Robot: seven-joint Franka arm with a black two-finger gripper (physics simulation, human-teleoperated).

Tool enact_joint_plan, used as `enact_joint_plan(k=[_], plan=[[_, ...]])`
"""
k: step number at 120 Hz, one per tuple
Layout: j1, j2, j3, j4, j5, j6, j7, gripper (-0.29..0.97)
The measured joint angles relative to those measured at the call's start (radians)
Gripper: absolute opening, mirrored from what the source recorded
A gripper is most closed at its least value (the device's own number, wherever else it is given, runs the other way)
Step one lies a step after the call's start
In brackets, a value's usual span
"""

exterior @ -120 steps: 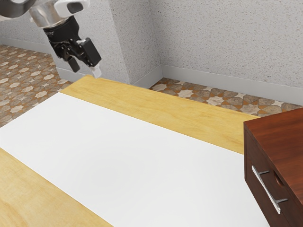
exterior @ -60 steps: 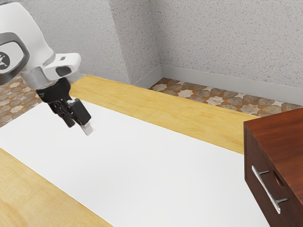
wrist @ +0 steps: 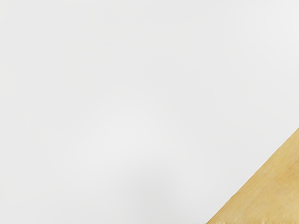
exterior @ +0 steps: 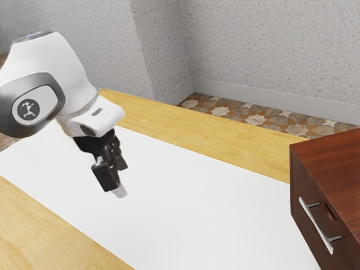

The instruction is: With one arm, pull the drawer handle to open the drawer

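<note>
Cabinet (exterior: 329, 160), drawer (exterior: 313, 198), handle (exterior: 318, 225): one of each. There is also one arm (exterior: 39, 104) with one gripper (exterior: 118, 192), and one white sheet (exterior: 185, 197) on the wooden tabletop (exterior: 197, 132).

The cabinet is dark red-brown wood with a visible grain. It stands at the tabletop's end toward the exterior view's right, cut off by that view's right and lower edges. The drawer front takes up the cabinet face that looks back toward the arm, and as far as can be seen it lies level with that face. The handle is a single slim silver bar held off the front on two short posts. It slants down toward the exterior view's right, with a shallow rounded recess in the wood behind it.

The white arm comes in from the exterior view's left. Its black gripper points downward and hangs above the white sheet, toward the sheet's end at the exterior view's left and well apart from the handle. It is seen edge-on, so how far it stands open cannot be told.

The wrist view looks onto the white sheet (wrist: 117, 93) under the hand, with one strip of bare tabletop (wrist: 271, 196) beside it.

Behind the tabletop are a patterned tile floor (exterior: 253, 115) and a speckled grey wall (exterior: 264, 45).
</note>
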Motion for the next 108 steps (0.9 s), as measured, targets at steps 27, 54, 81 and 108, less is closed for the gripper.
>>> enact_joint_plan(k=[27, 54, 81, 108], plan=[[-0.029, 0.048, 0.033, 0.003, 0.008, -0.001, 0.394, 0.68], [-0.142, 0.028, 0.034, -0.021, 0.014, 0.007, 0.784, 0.68], [-0.225, -0.014, 0.032, -0.102, -0.027, 0.085, 1.053, 0.68], [-0.278, 0.047, 0.025, -0.101, -0.197, 0.203, 1.224, 0.68]])
